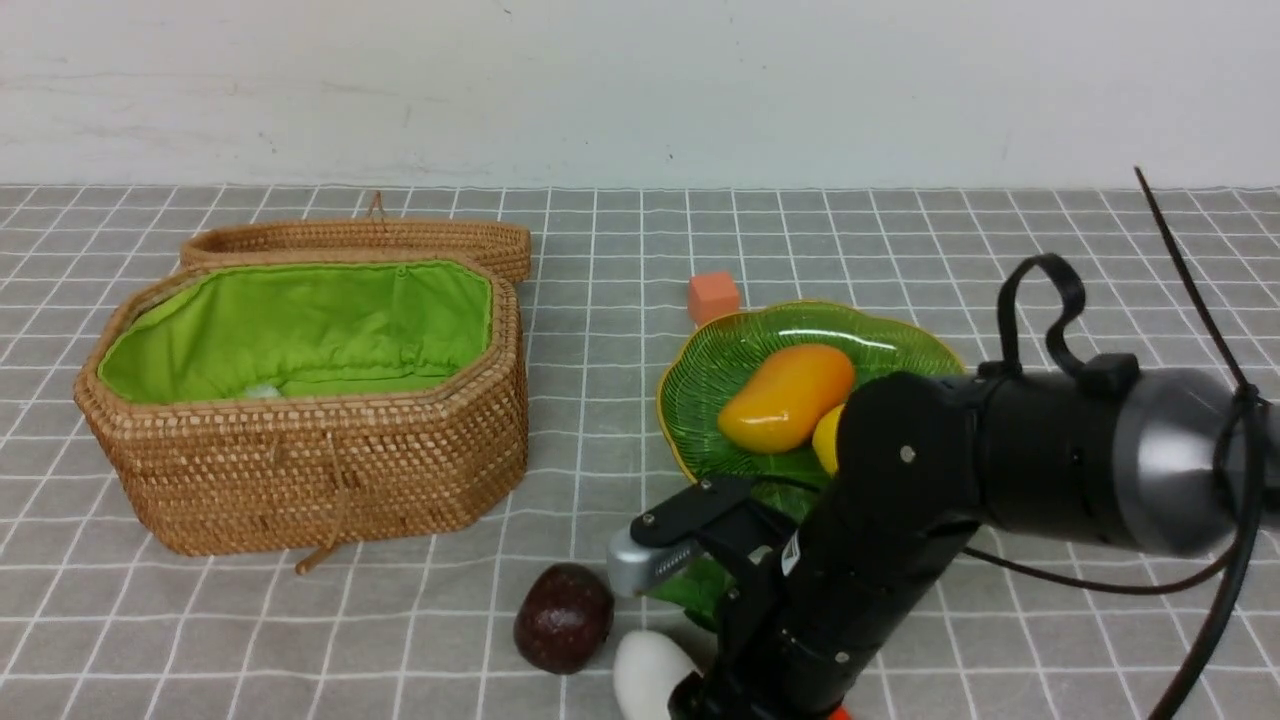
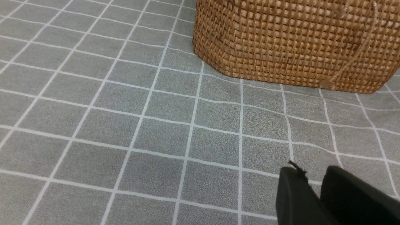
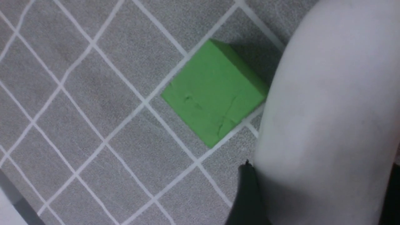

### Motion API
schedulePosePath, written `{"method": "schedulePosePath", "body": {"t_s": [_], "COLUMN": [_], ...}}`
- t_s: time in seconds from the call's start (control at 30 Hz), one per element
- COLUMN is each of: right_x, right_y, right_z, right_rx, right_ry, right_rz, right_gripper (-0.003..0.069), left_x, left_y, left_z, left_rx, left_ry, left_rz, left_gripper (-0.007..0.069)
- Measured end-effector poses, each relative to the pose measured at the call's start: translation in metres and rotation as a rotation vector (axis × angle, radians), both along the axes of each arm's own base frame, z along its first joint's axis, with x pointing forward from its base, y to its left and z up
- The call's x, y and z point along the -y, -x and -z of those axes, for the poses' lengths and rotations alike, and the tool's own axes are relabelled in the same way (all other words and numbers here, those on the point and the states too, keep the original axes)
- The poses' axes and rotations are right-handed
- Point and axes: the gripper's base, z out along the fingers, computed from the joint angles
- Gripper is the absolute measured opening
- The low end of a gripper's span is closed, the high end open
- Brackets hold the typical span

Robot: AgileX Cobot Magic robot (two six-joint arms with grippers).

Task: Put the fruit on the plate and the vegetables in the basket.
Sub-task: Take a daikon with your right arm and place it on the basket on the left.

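Observation:
A white radish (image 3: 328, 103) lies between the fingers of my right gripper (image 3: 320, 175), which press on both of its sides. From the front the radish (image 1: 648, 675) shows at the near edge, under my right arm (image 1: 900, 480). Next to it sits a dark maroon fruit (image 1: 563, 618). The green plate (image 1: 700, 390) holds the mango (image 1: 785, 397) and a partly hidden lemon (image 1: 826, 438). The wicker basket (image 1: 310, 470) stands open at the left. My left gripper (image 2: 312, 175) hovers partly open and empty over the cloth, short of the basket (image 2: 297, 40).
The basket's lid (image 1: 360, 240) lies behind it. An orange-pink cube (image 1: 713, 296) sits just beyond the plate. A green cube (image 3: 212, 93) rests beside the radish. A black cable (image 1: 1200, 320) arcs off my right arm.

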Motion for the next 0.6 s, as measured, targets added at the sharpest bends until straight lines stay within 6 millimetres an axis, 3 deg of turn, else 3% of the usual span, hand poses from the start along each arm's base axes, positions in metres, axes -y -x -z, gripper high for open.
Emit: {"method": "schedulePosePath", "body": {"t_s": [0.17,0.3,0.4,0.43,0.47,0.5,0.53,0.6], "right_x": [0.002,0.004,0.005,0.002,0.002,-0.003,-0.004,-0.017], "right_y": [0.004,0.002,-0.010,-0.017,-0.016,-0.024,-0.025,-0.036], "right_z": [-0.003,-0.023,-0.061,-0.085,-0.085,-0.111,-0.114,-0.150], "right_rx": [-0.044,-0.040,0.013,0.062,0.060,0.132,0.141,0.282], "right_ry": [0.024,0.030,-0.008,-0.043,-0.042,-0.087,-0.094,-0.194], "right_rz": [-0.034,-0.060,-0.069,-0.076,-0.079,-0.100,-0.100,-0.155], "right_gripper": [0.0479,0.0479,0.0479,0.0479,0.0479,0.0479,0.0479,0.0479], "left_x": [0.000,0.000,0.000,0.000,0.000,0.000,0.000,0.000], "left_y": [0.000,0.000,0.000,0.000,0.000,0.000,0.000,0.000], "left_z": [0.000,0.000,0.000,0.000,0.000,0.000,0.000,0.000], "left_rx": [0.000,0.000,0.000,0.000,0.000,0.000,0.000,0.000], "left_ry": [0.000,0.000,0.000,0.000,0.000,0.000,0.000,0.000], "left_rz": [0.000,0.000,0.000,0.000,0.000,0.000,0.000,0.000], "left_gripper": [0.0139,0.0143,0.0146,0.0148,0.0148,0.0149,0.0150,0.0154]}}
